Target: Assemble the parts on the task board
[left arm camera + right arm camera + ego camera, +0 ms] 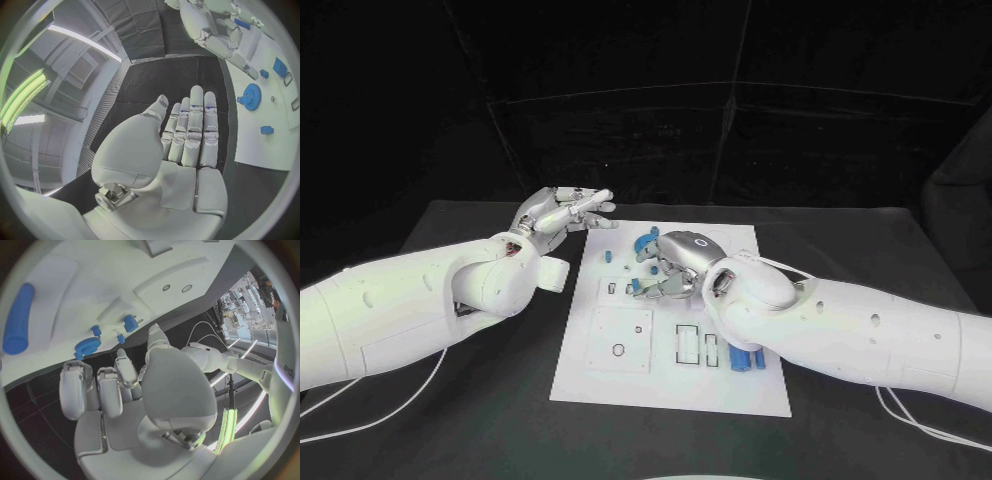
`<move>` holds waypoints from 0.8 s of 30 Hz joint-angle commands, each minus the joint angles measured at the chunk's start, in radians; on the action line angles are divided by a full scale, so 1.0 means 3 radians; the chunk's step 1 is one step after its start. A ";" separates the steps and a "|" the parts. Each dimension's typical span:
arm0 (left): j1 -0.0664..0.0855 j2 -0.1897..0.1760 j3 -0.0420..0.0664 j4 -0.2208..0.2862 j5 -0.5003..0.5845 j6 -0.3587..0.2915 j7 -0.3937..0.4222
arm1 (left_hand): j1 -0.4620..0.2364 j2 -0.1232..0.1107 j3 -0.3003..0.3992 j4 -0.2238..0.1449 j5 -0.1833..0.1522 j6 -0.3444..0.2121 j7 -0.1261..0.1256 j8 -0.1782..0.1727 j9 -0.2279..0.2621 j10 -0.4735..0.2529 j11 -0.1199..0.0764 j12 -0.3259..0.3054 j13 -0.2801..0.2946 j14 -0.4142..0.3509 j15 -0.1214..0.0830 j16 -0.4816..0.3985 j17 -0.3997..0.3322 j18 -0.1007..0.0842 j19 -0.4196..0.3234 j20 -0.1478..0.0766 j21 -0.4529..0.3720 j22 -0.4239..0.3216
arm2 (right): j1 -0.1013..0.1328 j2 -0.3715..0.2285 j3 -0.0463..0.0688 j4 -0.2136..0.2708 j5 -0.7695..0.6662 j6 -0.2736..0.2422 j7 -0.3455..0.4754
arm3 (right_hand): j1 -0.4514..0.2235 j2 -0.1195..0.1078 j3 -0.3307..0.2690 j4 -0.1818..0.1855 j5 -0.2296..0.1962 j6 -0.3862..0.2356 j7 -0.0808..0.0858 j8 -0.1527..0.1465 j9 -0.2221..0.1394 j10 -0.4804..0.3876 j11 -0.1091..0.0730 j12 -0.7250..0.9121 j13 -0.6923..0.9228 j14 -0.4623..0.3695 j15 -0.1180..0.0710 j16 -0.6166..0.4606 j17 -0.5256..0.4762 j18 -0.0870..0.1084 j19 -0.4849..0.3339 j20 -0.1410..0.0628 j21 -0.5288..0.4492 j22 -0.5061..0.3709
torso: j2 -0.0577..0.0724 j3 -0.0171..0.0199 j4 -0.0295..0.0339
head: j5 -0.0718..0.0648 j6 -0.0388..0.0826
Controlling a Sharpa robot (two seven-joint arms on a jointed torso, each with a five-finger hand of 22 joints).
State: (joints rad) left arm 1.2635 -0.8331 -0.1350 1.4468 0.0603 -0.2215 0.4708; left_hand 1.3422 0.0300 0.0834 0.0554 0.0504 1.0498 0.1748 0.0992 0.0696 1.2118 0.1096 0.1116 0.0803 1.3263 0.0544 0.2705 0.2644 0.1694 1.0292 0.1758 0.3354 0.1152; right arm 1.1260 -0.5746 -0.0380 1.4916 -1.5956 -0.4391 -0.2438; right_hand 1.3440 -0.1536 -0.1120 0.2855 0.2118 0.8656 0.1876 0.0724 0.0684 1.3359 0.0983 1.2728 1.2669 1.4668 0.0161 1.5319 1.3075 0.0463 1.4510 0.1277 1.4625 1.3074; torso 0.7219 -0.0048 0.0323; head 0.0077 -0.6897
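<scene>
Lower centre of head view: blue parts [747, 359] lie on task board [661, 385] nr its right edge. Mid-frame, right robot hand [669, 266] hovers palm-down over board, fingers curled, holding nothing visible. Blue gear [648, 246] just beyond it. Farther, upper left: left robot hand [567, 212] over tabletop [473, 225] beside board's far-left corner, fingers straight, together, empty.

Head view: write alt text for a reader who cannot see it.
A white task board lies on a black table, with the right robot hand over its middle among small blue parts. The left robot hand hangs just off the board's far left corner, holding nothing. More blue parts lie near the board's right edge.
</scene>
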 commanded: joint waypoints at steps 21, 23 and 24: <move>0.0221 0.0204 0.0004 -0.0230 -0.2701 0.0671 -0.2730 | -0.0670 -0.0014 -0.0547 0.0466 -0.0003 0.0115 -0.0344 0.0768 0.0496 0.0466 -0.0409 0.3053 0.2784 0.0801 -0.0421 0.4297 0.4291 -0.0208 0.1244 -0.0477 0.2777 0.2658 | 0.0423 -0.1182 0.0007 0.0463 0.2190 0.0185 0.1079 | 0.0414 0.0441 0.0043 -0.0301 0.0250 0.0189 -0.0107 0.0176 0.0020 -0.0310 -0.0107 -0.0475 -0.0531 0.0064 -0.0095 -0.0653 -0.0312 0.0219 -0.0527 -0.0111 -0.0757 -0.0974 | -0.0218 0.0063 -0.0048 | 0.0104 -0.0082; 0.0250 0.0273 0.0004 -0.0270 -0.2821 0.0776 -0.2883 | -0.0702 0.0035 -0.0678 0.0609 -0.0018 0.0011 -0.0376 0.0985 0.0646 0.0425 -0.0397 0.3305 0.3026 0.0814 -0.0425 0.4333 0.4352 -0.0226 0.1224 -0.0483 0.2958 0.2884 | 0.0428 -0.1208 0.0007 0.0459 0.2221 0.0220 0.1078 | 0.0411 0.0445 0.0039 -0.0303 0.0266 0.0187 -0.0107 0.0179 0.0019 -0.0314 -0.0107 -0.0483 -0.0541 0.0064 -0.0096 -0.0664 -0.0323 0.0220 -0.0528 -0.0113 -0.0769 -0.0988 | -0.0227 0.0066 -0.0048 | 0.0101 -0.0084; 0.0265 0.0326 0.0004 -0.0303 -0.2906 0.0838 -0.2973 | -0.0708 0.0041 -0.0704 0.0637 -0.0011 -0.0010 -0.0376 0.1021 0.0672 0.0422 -0.0400 0.3343 0.3062 0.0815 -0.0426 0.4334 0.4355 -0.0231 0.1223 -0.0482 0.2990 0.2926 | 0.0431 -0.1219 0.0007 0.0458 0.2233 0.0237 0.1073 | 0.0410 0.0446 0.0037 -0.0305 0.0276 0.0186 -0.0107 0.0180 0.0018 -0.0315 -0.0108 -0.0486 -0.0546 0.0064 -0.0097 -0.0669 -0.0327 0.0221 -0.0527 -0.0114 -0.0775 -0.0994 | -0.0231 0.0069 -0.0050 | 0.0102 -0.0087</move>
State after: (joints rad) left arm 1.3392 -0.7426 -0.1343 1.3608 -0.6516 -0.0780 -0.2547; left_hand 1.1337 0.0395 -0.1253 0.2393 0.0511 1.0511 0.0637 0.3979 0.2657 1.3448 -0.0074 1.1059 0.9909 1.4665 -0.0657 1.5678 1.3080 0.1080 1.3999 0.0313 1.2263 0.9856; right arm 1.2527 -0.9397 -0.0363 1.6277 -1.0043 -0.4143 0.0433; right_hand 1.4688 -0.0287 -0.0999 0.1980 0.2912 0.9183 0.1576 0.1202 0.0751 1.2430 0.0732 1.1325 1.1038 1.4632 -0.0056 1.3337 1.2099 0.0934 1.2904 0.0981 1.2343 1.0096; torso 0.6600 0.0126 0.0203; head 0.0376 -0.7144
